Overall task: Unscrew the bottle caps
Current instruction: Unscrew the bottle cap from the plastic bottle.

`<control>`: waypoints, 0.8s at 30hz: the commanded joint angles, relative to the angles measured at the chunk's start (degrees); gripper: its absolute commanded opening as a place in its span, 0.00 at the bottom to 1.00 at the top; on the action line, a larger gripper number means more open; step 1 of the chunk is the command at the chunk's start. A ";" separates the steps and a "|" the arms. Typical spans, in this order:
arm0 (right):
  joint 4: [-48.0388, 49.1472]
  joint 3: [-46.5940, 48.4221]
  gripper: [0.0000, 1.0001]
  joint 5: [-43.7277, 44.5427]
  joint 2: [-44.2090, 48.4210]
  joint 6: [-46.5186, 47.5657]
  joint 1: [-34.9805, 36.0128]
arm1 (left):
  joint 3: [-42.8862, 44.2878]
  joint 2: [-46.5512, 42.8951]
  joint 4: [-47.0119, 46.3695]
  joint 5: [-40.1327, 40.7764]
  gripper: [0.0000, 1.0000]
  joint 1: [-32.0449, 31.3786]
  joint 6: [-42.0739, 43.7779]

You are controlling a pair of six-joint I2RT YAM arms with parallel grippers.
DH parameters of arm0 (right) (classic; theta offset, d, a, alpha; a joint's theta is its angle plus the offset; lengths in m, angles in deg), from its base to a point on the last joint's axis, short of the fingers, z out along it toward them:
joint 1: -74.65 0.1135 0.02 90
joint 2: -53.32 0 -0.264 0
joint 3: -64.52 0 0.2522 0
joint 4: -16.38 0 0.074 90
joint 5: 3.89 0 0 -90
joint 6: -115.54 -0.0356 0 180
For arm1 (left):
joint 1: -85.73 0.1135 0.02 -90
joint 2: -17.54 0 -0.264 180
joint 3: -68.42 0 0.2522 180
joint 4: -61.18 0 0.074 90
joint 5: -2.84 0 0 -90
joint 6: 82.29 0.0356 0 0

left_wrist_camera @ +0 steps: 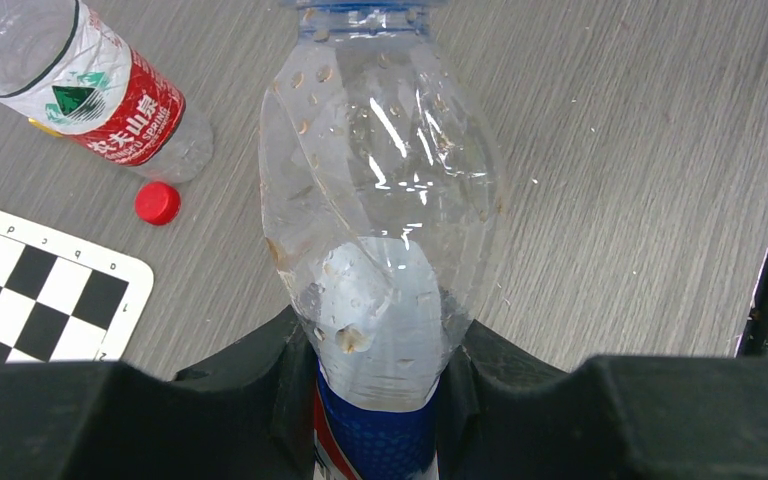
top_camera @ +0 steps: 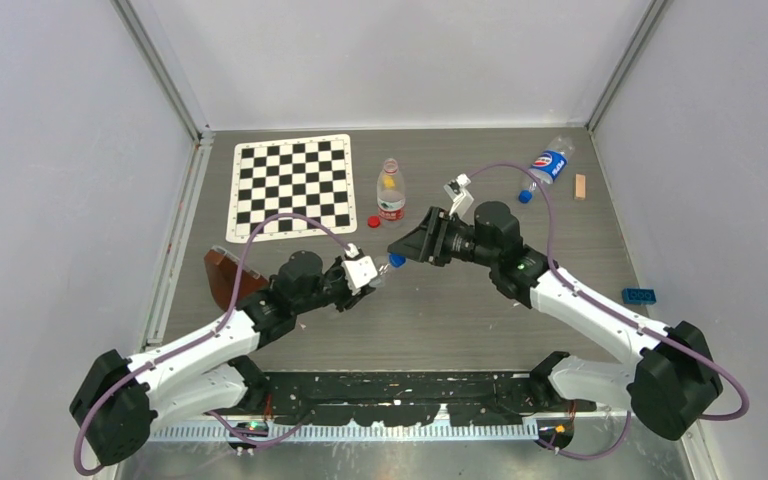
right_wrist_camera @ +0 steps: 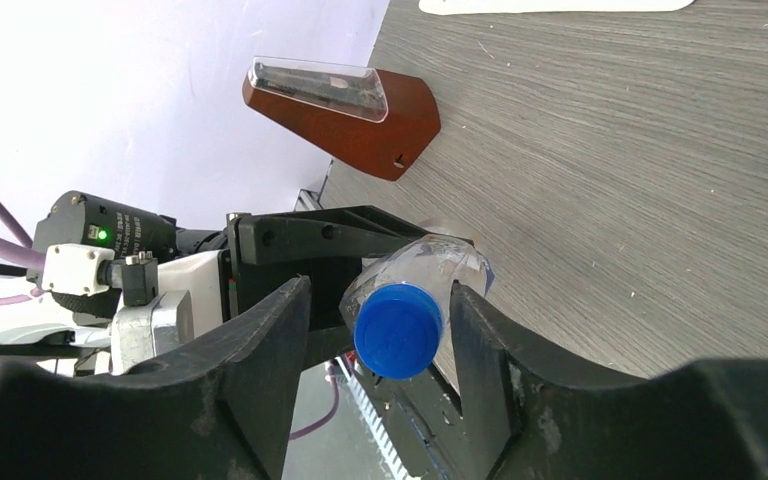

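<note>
Right wrist: smooth round blue cap on crinkled clear bottle.

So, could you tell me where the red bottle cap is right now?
In the top view the red cap lies loose near the middle, beside the base of the red-labelled bottle, just right of the checkerboard mat.

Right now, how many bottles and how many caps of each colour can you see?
Bottles: 3
Red caps: 1
Blue caps: 2
Total: 6
</note>
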 commanded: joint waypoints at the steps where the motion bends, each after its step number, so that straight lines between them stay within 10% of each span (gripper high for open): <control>1: -0.38 3.97 0.55 -1.98 -1.10 1.54 0.23 | 2.40 -0.18 -2.08 1.69 0.01 -0.44 1.09; 24: -0.61 2.96 0.42 -2.63 -0.47 4.10 0.23 | 1.36 -1.82 -1.59 1.34 0.01 -0.55 0.43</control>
